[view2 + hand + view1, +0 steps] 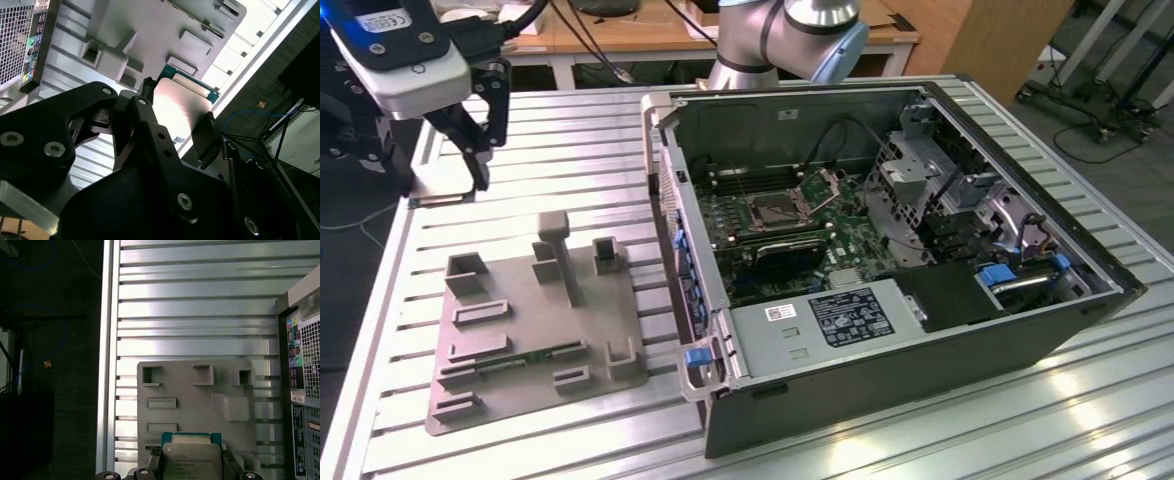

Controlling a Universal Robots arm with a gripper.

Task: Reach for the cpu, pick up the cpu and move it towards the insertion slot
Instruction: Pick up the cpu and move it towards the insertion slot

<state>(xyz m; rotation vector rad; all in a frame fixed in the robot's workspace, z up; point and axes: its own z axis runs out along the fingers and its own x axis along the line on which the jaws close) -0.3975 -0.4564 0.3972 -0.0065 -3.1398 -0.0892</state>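
Observation:
The cpu [192, 460], a flat square chip with a silvery top and green rim, sits between my gripper's [191, 466] two black fingers, which are shut on its opposite edges. In the second wrist view the cpu [181, 102] shows as a pale plate with a green edge, clamped in the gripper [177, 104]. In the exterior view the gripper [478, 150] hangs high at the left, over the grey tray [534, 320]. The insertion slot [781, 210], a silver-framed socket with its bracket raised, lies on the motherboard inside the open computer case [881, 330].
The grey tray [200, 405] lies below the held chip, with raised blocks and recesses. A long green memory stick [520, 358] rests near its front. The computer case [300, 365] stands beside the tray, its walls around the motherboard. The ribbed metal table [547, 170] ends at an edge on the exterior view's left.

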